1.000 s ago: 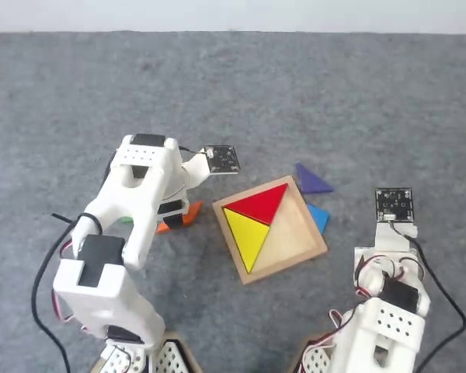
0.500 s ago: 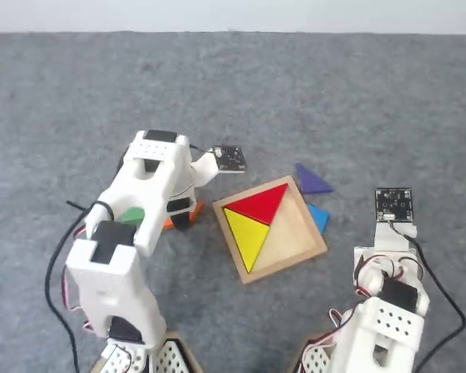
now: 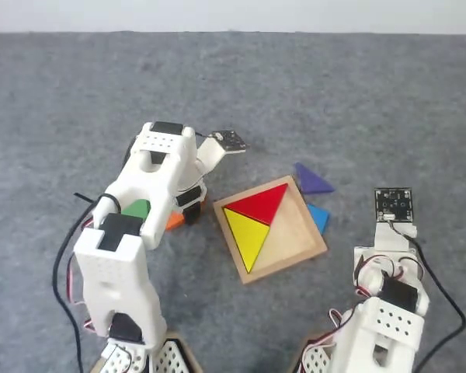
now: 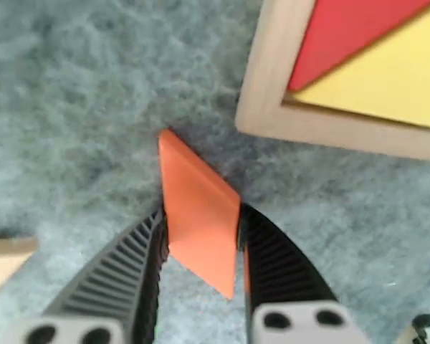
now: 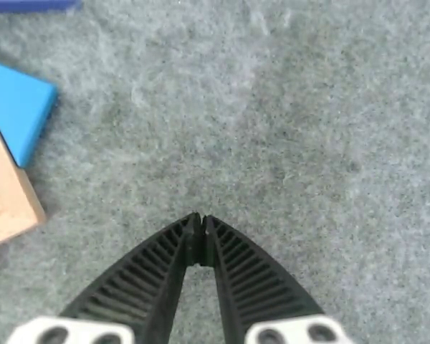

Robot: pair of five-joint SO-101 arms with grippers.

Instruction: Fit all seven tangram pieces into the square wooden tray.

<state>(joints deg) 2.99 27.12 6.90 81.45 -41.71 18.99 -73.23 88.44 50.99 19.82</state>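
The square wooden tray [image 3: 309,242] holds a red triangle [image 3: 264,202] and a yellow triangle [image 3: 248,233]. My left gripper [image 4: 201,218] is shut on the orange parallelogram [image 4: 199,208], one finger on each long side, just off the tray's corner [image 4: 272,118]. From above, the orange piece [image 3: 175,221] peeks out under the left arm beside the tray's left corner. A green piece [image 3: 137,208] shows behind that arm. Right of the tray lie a purple triangle [image 3: 312,180] and a blue piece [image 3: 318,216]. My right gripper [image 5: 199,233] is shut on nothing over bare carpet, near the blue piece [image 5: 14,107].
Grey carpet covers the table. A tan wooden edge [image 4: 3,261] lies beside the left gripper. The right arm [image 3: 392,233] stands to the right of the tray, with the tray's corner [image 5: 3,208] close by. Open carpet stretches beyond the tray.
The left arm has swung away from its base and toward the tray, its wrist camera shifting up and right. The orange piece stays under its gripper. The right arm has not moved.
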